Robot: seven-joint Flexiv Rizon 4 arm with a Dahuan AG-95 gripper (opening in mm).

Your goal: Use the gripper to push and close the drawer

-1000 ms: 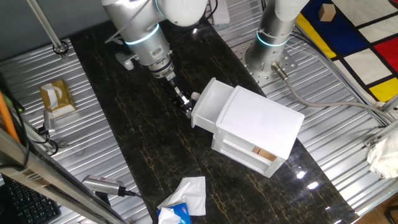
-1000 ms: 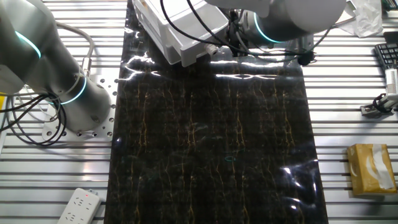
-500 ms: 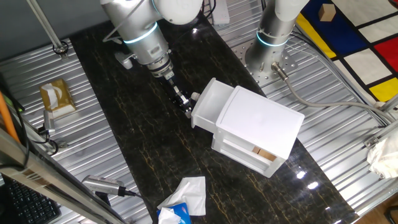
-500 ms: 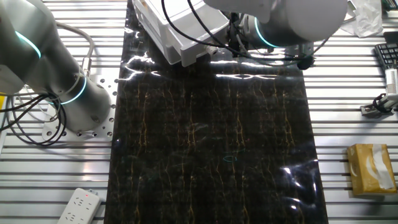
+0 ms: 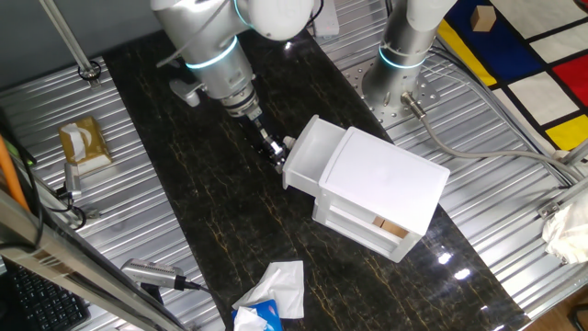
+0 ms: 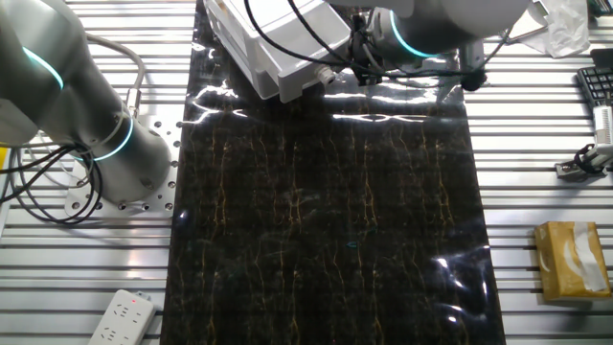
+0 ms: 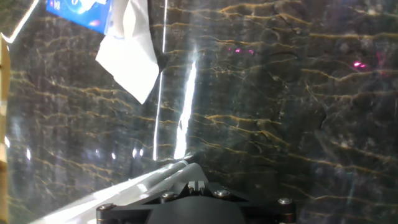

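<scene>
The gripper (image 5: 276, 158), its jaws closed, sat at the knob (image 5: 288, 142) on the front of the drawer (image 5: 308, 156), which stood pulled out of the white cabinet (image 5: 386, 188) mid-table; it looked light, rigid and free-sliding, best pushed squarely on its flat front.
</scene>
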